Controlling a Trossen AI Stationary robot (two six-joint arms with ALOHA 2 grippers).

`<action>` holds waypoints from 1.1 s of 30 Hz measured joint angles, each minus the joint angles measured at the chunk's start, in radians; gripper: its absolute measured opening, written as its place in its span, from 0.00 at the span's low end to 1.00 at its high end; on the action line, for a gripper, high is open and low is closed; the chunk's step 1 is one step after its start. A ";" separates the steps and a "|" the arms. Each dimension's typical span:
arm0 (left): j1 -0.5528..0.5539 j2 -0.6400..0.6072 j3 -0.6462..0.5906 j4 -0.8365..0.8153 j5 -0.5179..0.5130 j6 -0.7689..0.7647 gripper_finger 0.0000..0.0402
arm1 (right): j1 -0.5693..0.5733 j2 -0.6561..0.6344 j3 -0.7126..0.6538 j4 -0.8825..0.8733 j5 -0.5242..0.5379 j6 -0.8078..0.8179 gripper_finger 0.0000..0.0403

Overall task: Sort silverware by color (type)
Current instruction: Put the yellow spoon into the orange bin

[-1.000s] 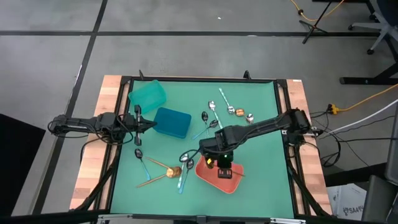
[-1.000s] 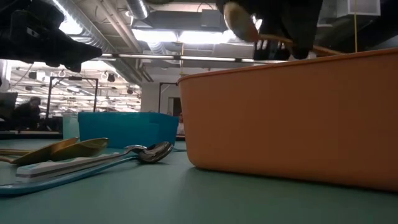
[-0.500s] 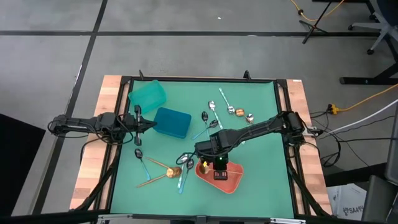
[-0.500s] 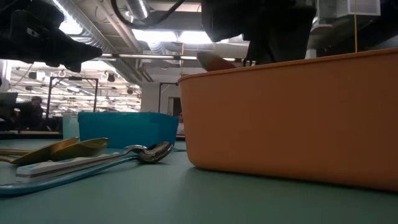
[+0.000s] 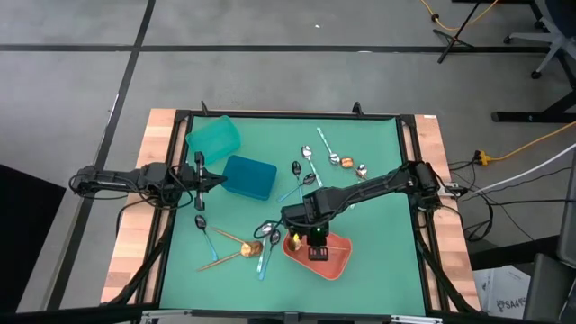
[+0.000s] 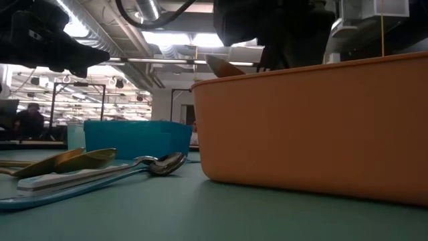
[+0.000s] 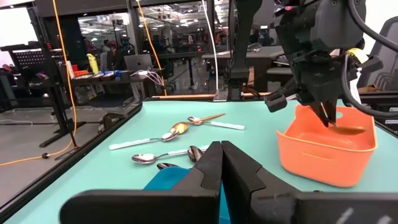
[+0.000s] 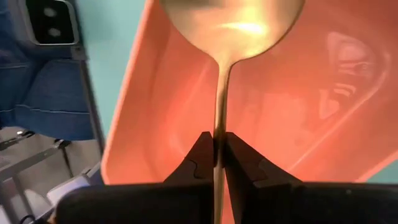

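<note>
- Pinching jaws first: the right gripper point(image 8: 214, 163) has its two dark fingers pressed together on the thin handle of a copper-gold spoon point(image 8: 231, 25), whose bowl hangs over the inside of the coral bin point(image 8: 292, 112).
- From above, the right gripper point(image 5: 304, 236) sits over the left part of the coral bin point(image 5: 335, 266), which stands near the table's front edge, right of the middle.
- At table height, the spoon's bowl point(image 6: 224, 67) shows just above the coral bin's rim point(image 6: 301, 127).
- Left gripper point(image 7: 221, 163): its fingers are pressed together with nothing between them; it waits at the table's left side, just beside the blue bin point(image 5: 249, 176).
- A teal bin point(image 5: 213, 138) lies tilted at the back left, close to the blue bin.
- Loose silverware lies in two groups on the green table mat point(image 5: 378, 162): several silver spoons point(image 5: 335, 158) behind the right arm near the middle, and a cluster in front of the blue bin with a copper-gold spoon point(image 5: 254, 247), a dark spoon point(image 5: 201, 222) and a light-blue-handled piece point(image 5: 266, 261).
- Which pieces in the front cluster touch one another I cannot tell.
</note>
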 joint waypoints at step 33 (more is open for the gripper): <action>0.000 0.000 0.000 0.000 0.000 -0.001 0.00 | 0.000 0.000 0.000 -0.003 0.006 0.002 0.29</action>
